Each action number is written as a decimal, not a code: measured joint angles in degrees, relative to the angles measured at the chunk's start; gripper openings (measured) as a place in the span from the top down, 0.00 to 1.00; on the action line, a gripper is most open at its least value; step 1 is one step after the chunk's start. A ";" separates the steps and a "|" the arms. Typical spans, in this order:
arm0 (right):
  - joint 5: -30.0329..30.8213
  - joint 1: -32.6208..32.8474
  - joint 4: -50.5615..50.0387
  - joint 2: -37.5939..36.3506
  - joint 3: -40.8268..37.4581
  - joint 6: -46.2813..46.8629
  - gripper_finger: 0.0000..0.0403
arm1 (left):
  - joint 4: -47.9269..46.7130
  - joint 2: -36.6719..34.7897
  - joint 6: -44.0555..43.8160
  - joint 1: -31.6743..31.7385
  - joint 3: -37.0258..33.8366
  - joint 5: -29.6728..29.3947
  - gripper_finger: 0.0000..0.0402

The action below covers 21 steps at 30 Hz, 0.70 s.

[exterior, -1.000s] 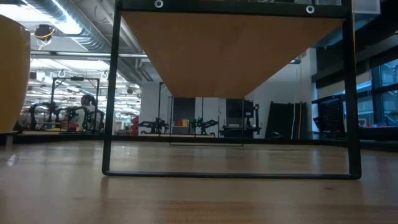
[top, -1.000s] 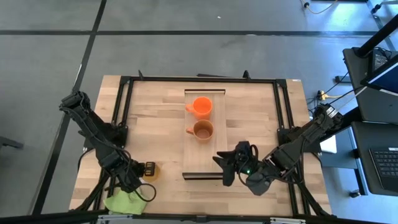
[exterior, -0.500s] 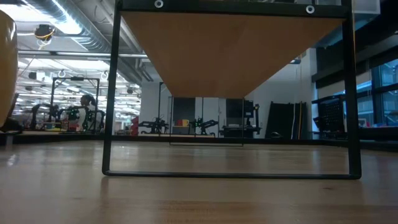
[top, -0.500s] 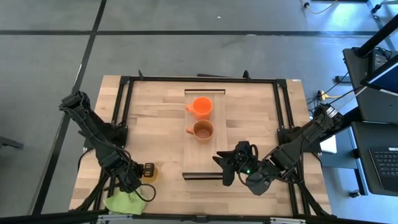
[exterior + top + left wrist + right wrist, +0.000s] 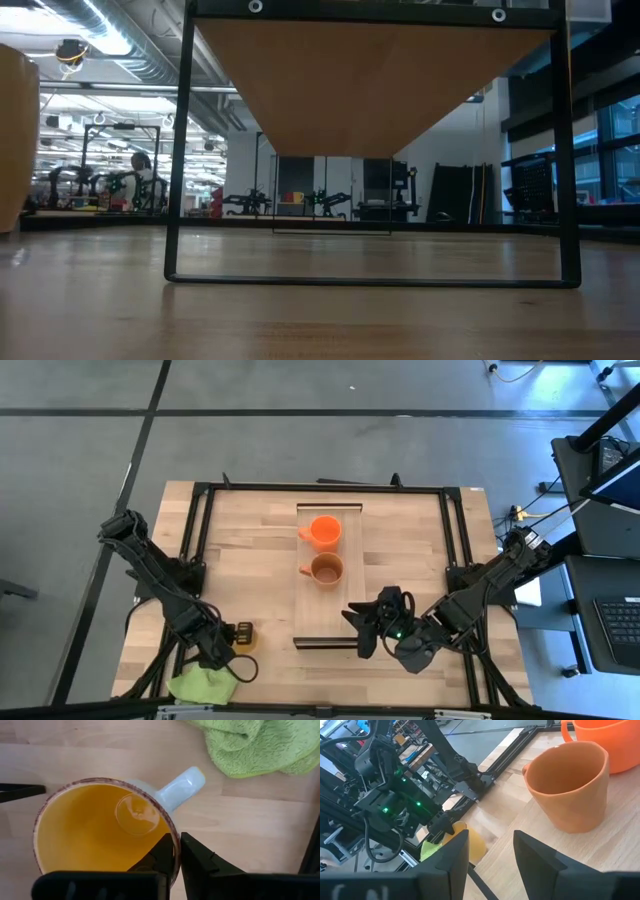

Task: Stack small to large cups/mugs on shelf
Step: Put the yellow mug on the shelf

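Gripping the rim of the yellow cup (image 5: 105, 827), the left gripper (image 5: 176, 851) is sitting at the table's near left corner, its two fingers nearly together with one inside the wall and one outside. Compared with a second ago, the left arm is sitting slightly farther right in the high view, and the cup (image 5: 244, 637) is lying a touch closer to the green cloth (image 5: 200, 684). In the low view, the tan shape at the far left edge is sitting a little differently than half a second ago.

The right gripper (image 5: 490, 851) is waiting with its fingers partly open and holding nothing, hovering over the near end of the shelf (image 5: 329, 624), unchanged from before. The orange mug (image 5: 324, 532) and the brown mug (image 5: 326, 570) are standing upright on the shelf, one behind the other, as earlier.

Only the left wrist view is showing the cup's pale blue handle (image 5: 179, 787) and speckled rim; from overhead it is just a yellow patch. The right wrist view is catching the brown mug (image 5: 570, 787) close up, with the left gripper and the cup beyond.
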 joint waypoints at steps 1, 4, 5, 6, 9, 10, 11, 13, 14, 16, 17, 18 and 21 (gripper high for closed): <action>0.00 0.00 0.00 0.00 0.00 0.00 0.61 | 0.04 0.02 0.17 0.00 0.00 -0.10 0.94; -0.02 0.00 0.02 0.00 0.00 0.00 0.61 | 0.06 0.08 1.10 0.24 0.02 1.00 0.95; -0.02 0.00 0.00 0.00 0.00 0.00 0.61 | 0.25 0.35 1.17 0.49 0.02 1.73 0.95; -0.02 0.00 0.00 0.00 0.00 -0.02 0.61 | 0.47 0.68 1.12 0.73 0.02 2.34 0.95; -0.02 -0.02 0.02 0.00 0.00 -0.02 0.61 | 0.50 1.78 1.06 1.22 0.02 2.49 0.94; -0.04 0.00 0.02 0.00 0.00 -0.02 0.61 | 0.50 2.05 1.05 1.37 0.01 2.19 0.94; -0.08 -0.02 0.02 0.00 0.00 -0.02 0.61 | 0.49 2.25 1.04 1.47 0.01 1.77 0.93; -0.17 -0.02 0.02 0.00 0.00 -0.02 0.61 | 0.50 2.29 1.04 1.71 0.02 1.48 0.93; -0.17 -0.02 0.02 0.00 0.00 -0.02 0.61 | 0.50 2.29 1.06 1.92 0.00 1.50 0.92; -0.17 -0.02 0.02 0.00 0.00 -0.02 0.61 | 0.51 2.29 1.10 2.44 0.02 1.53 0.93; -0.20 -0.02 0.02 0.00 0.00 -0.02 0.61 | 0.49 2.29 1.10 2.72 0.02 1.49 0.93; -0.20 -0.02 0.02 0.00 0.00 -0.02 0.61 | 0.43 2.29 1.08 2.99 0.02 1.44 0.93; -0.54 -0.02 0.02 0.00 0.00 -0.04 0.61 | 0.46 2.29 0.78 3.56 0.02 0.25 0.93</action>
